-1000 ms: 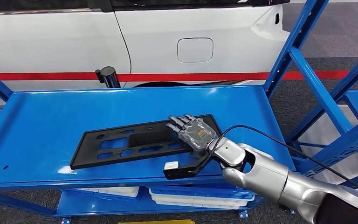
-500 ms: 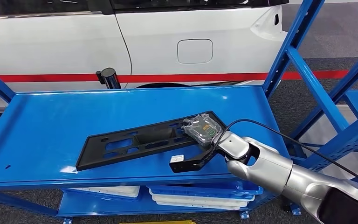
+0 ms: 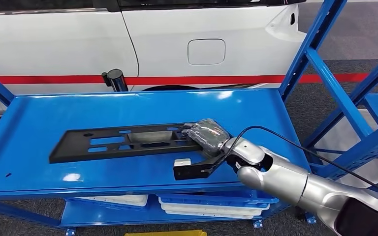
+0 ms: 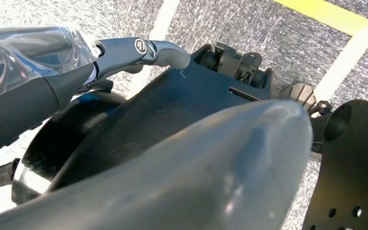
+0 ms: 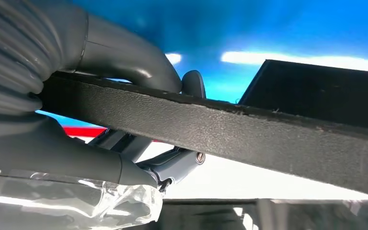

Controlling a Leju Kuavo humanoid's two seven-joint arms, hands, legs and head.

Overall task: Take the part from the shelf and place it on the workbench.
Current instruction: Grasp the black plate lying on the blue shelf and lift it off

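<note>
The part [image 3: 118, 142] is a long flat black plate with several cut-outs, stretched along the blue shelf top [image 3: 128, 105] roughly parallel to its front edge. My right hand [image 3: 206, 133], in a clear plastic cover, grips the part's right end, fingers curled over its top. In the right wrist view the part's rough edge [image 5: 249, 129] runs between the grey thumb and the fingers [image 5: 124, 57]. My left hand [image 4: 172, 172] hangs over the floor with nothing in it, its fingers apart.
A white car [image 3: 202, 39] stands close behind the shelf, with a red barrier belt and a black post [image 3: 114, 78] in front of it. Blue uprights [image 3: 320, 39] rise at the shelf's right end. White trays [image 3: 206, 209] lie on the lower shelf.
My right hand went from lying flat on the part to gripping its right end. The part's left end has swung left and away, so it now lies level with the shelf's front edge.
</note>
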